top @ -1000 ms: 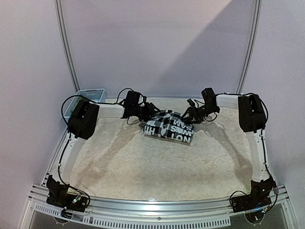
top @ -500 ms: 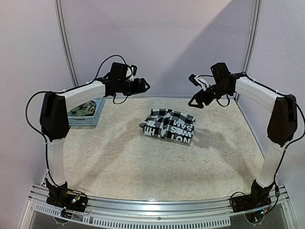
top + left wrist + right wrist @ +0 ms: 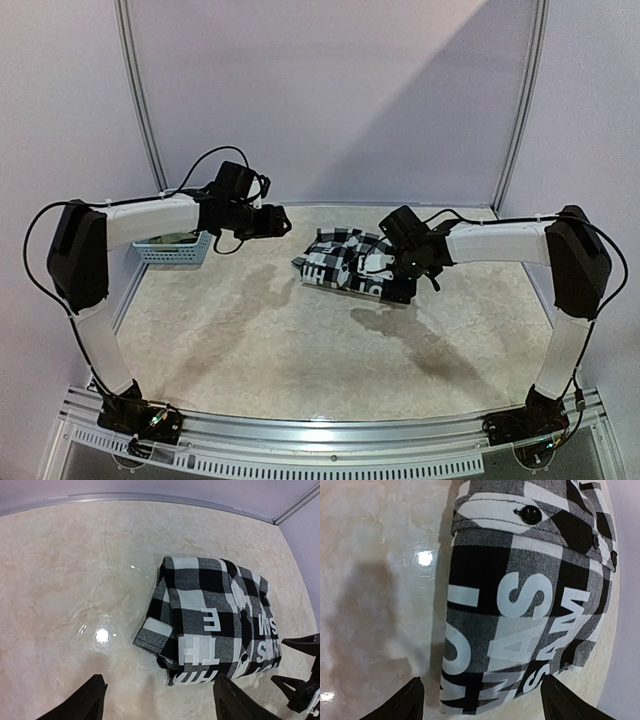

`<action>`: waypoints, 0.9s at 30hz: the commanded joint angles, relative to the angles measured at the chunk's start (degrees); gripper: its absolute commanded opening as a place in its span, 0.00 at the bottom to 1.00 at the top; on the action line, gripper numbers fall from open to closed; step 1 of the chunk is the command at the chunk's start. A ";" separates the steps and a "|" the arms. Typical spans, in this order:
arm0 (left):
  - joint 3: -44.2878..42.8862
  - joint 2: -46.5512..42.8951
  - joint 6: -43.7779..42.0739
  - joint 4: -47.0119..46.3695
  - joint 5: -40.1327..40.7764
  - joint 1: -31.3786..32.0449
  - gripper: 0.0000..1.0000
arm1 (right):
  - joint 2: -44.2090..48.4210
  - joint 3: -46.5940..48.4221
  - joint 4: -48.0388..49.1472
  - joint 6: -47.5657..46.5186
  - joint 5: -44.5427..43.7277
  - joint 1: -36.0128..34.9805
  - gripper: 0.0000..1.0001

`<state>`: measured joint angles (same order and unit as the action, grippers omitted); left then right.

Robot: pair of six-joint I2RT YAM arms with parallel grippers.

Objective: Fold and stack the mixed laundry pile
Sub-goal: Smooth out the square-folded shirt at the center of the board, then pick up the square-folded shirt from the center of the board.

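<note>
Currently: black-and-white checked shirt [image 3: 345, 262], folded, centre-rear of counter [image 3: 300, 350]. Left tool [image 3: 279, 222] and right tool [image 3: 378, 272]: jaws apart, empty. You should pinch all edge layers together, keeping the fold square.

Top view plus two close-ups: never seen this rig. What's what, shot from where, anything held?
Two robot arms bolted at the near edge of a table, each with a two-finger gripper. The wide picture comes from a fixed camera above and behind; each close-up from a wrist camera, its own dark fingertips at the bottom. A folded black-and-white checked shirt lies on the table; a light blue basket sits far left. The left gripper hangs beside the shirt, the right gripper over it; both open, holding nothing.
</note>
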<state>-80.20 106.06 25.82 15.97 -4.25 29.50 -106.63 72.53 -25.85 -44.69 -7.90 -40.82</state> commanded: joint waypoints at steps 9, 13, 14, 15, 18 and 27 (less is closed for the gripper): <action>-2.90 0.99 -0.86 2.89 4.02 5.13 0.77 | -7.82 0.92 4.95 -3.95 -6.46 -2.07 0.82; -3.18 2.10 -0.72 2.01 2.56 5.28 0.77 | -9.90 -0.49 7.37 -4.67 -10.01 -2.36 0.80; -2.94 2.21 -1.07 1.23 2.16 5.49 0.77 | -9.95 -1.00 7.65 -4.70 -10.00 -2.34 0.80; -2.72 2.22 -2.24 0.50 2.10 5.75 0.77 | -9.70 -1.46 7.67 -4.42 -9.37 -2.40 0.80; -3.80 2.34 -6.84 1.09 3.60 6.40 0.77 | -6.39 -0.81 3.48 -0.20 -2.66 -2.04 0.83; -16.01 7.54 -3.57 16.05 12.52 7.40 0.77 | 3.40 4.51 -5.54 12.79 13.08 1.11 0.89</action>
<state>-93.36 111.15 19.88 25.93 5.08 35.94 -108.20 73.10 -25.87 -40.23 -5.26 -41.91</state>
